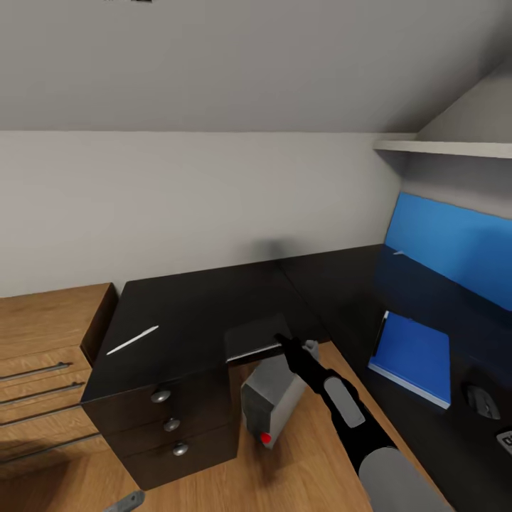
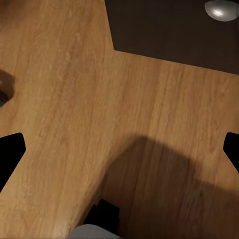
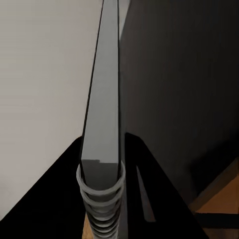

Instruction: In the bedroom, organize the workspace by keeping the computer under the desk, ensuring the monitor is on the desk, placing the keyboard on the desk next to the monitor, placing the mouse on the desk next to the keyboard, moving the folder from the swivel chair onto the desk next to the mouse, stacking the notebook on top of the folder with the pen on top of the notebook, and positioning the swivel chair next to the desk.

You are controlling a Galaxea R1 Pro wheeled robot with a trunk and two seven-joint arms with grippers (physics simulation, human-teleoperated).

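The L-shaped desk (image 1: 213,306) fills the room's corner, its drawers facing out. On its right wing, against the wall, stands a plain blue panel (image 1: 455,249); the folder (image 1: 412,355) lies flat at that wing's front edge, the mouse (image 1: 483,402) just beside it. The computer (image 1: 274,398) stands on the floor at the inner corner, beside the drawers. The right gripper (image 1: 284,343) clamps the spiral-bound notebook (image 1: 256,338) at the desk's front edge. The pen (image 1: 133,340) lies near the left edge. The left gripper's fingers (image 2: 11,154) are spread over bare floor.
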